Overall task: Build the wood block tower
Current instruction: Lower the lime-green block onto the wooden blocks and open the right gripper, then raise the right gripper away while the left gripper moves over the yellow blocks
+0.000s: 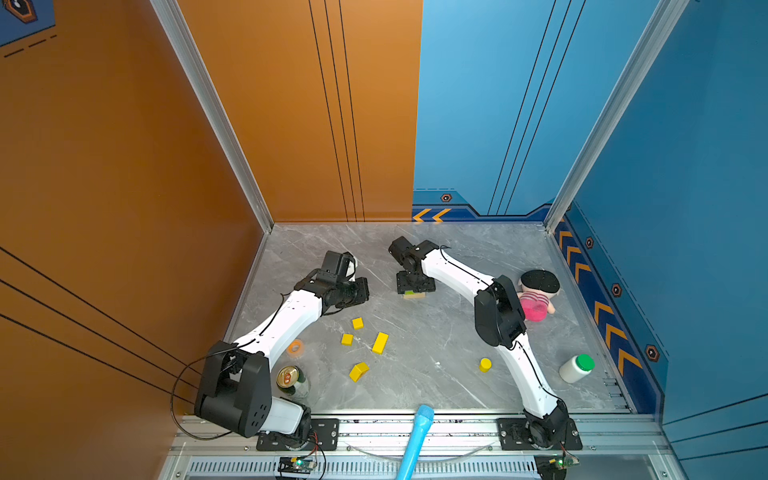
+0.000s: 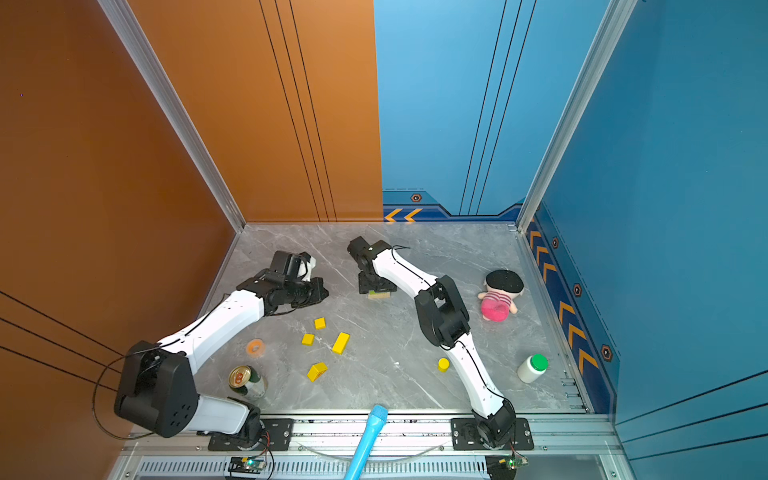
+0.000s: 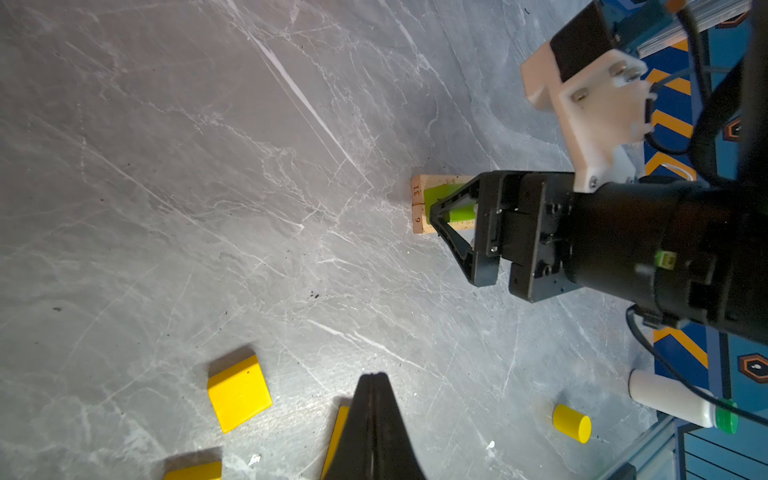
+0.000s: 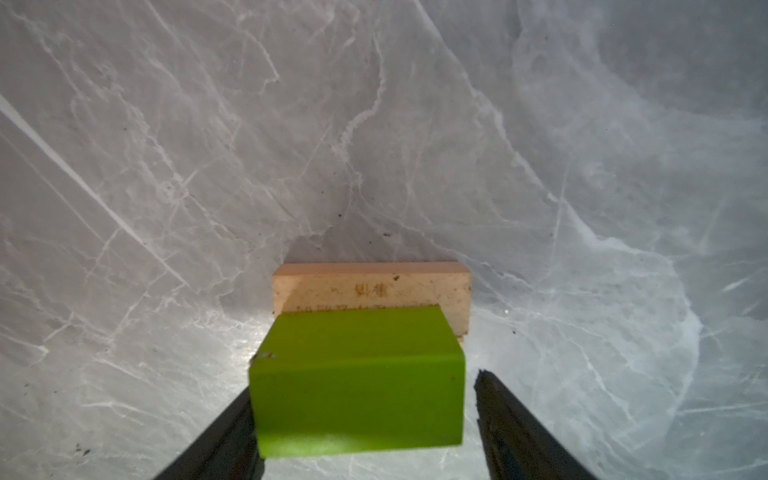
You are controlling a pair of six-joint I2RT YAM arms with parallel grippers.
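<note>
Duly entered: green bar (image 4: 357,345), resting on tan planks (image 4: 374,286), back middle of the surface (image 1: 436,332).
Your right claw (image 4: 363,386) straddled the bar, jaws parted, with a gap on one side; your left claw (image 3: 374,382) was closed and empty. The bar looked light, rigid and smooth-painted, probably slippery: grip opposite flat faces, centred. Yellow blocks (image 1: 380,343) lay loose, well apart.

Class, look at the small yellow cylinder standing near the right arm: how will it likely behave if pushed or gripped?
Standing on a flat end, the yellow cylinder probably slides if nudged low, but would likely roll once tipped. Its curved, painted side may slip when pinched. It looks rigid.
</note>
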